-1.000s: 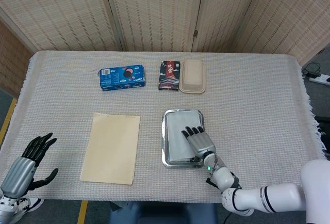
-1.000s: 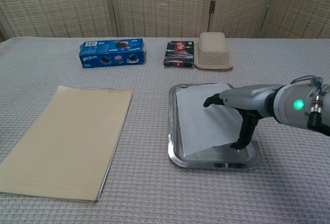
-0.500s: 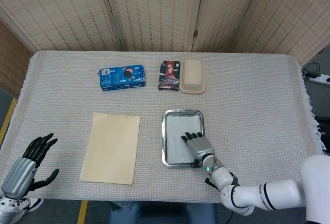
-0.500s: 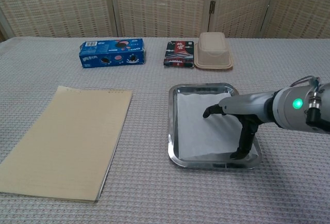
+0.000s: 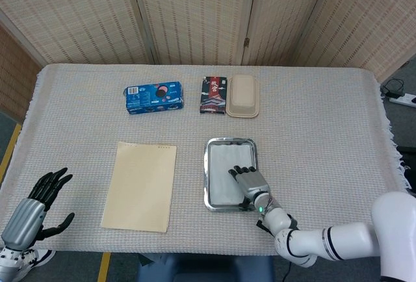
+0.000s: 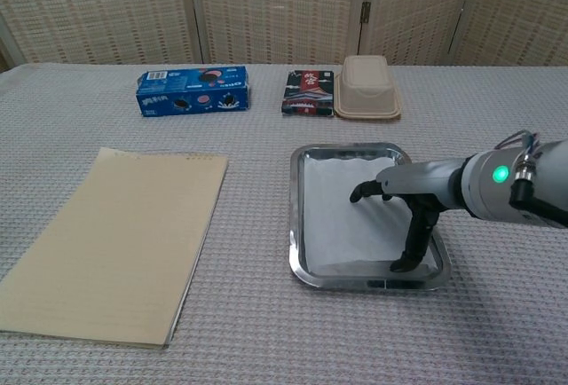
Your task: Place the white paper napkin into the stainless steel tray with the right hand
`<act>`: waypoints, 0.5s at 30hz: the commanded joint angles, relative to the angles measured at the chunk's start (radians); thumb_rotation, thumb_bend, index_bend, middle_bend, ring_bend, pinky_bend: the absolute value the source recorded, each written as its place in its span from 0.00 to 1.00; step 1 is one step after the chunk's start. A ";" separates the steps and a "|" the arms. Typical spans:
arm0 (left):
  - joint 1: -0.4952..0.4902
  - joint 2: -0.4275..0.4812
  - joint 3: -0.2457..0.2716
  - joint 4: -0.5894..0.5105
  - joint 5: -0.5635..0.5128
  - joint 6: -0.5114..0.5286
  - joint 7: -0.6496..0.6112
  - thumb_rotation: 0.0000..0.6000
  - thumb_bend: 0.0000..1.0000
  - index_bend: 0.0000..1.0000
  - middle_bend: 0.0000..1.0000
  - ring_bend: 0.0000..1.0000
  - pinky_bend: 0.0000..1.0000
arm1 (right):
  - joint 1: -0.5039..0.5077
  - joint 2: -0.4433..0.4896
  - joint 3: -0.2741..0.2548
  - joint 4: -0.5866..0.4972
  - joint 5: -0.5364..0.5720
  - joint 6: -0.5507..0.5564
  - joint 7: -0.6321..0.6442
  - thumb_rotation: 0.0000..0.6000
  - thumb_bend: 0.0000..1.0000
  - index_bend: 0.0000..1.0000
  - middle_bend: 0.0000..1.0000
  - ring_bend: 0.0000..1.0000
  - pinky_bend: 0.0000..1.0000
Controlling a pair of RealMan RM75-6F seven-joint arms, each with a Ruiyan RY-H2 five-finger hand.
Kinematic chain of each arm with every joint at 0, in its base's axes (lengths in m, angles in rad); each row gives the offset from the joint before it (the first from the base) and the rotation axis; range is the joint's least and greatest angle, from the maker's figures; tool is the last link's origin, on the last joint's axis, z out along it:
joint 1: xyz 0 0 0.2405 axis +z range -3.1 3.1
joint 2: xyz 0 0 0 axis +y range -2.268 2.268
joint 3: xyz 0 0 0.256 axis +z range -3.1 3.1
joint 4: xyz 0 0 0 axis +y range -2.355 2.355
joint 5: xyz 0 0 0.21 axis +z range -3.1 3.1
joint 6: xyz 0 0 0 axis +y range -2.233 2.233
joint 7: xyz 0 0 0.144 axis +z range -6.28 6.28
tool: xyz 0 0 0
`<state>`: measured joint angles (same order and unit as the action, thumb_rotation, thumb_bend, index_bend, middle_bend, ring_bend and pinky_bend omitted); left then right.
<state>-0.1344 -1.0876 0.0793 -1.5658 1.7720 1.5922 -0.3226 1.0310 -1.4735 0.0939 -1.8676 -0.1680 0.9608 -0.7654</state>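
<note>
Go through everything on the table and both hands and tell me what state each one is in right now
white paper napkin: lying flat inside the tray
stainless steel tray: upright on the table, holding the napkin
right hand: over the tray, fingers apart
left hand: open, raised over the table's front left corner
beige lidded container: closed
blue cookie box: closed

Head view looks steeply down; chest view faces forward, lower, nearer; both share the tray (image 5: 209, 199) (image 6: 296, 270).
</note>
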 commanded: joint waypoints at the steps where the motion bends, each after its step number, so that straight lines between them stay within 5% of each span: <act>1: -0.001 0.000 -0.001 0.002 -0.001 -0.001 0.000 1.00 0.42 0.00 0.00 0.00 0.00 | 0.004 0.026 -0.002 -0.011 -0.014 -0.040 0.026 1.00 0.29 0.00 0.00 0.00 0.00; 7: -0.001 -0.001 0.000 0.001 -0.002 -0.004 0.002 1.00 0.42 0.00 0.00 0.00 0.00 | -0.016 0.100 -0.007 -0.085 -0.108 -0.060 0.086 1.00 0.26 0.00 0.00 0.00 0.00; 15: -0.001 -0.004 0.001 -0.001 0.002 -0.004 0.018 1.00 0.42 0.00 0.00 0.00 0.00 | -0.076 0.105 -0.054 -0.133 -0.349 0.085 0.113 1.00 0.25 0.00 0.00 0.00 0.00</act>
<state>-0.1353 -1.0917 0.0800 -1.5667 1.7739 1.5882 -0.3048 0.9863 -1.3769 0.0535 -1.9756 -0.4478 1.0039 -0.6813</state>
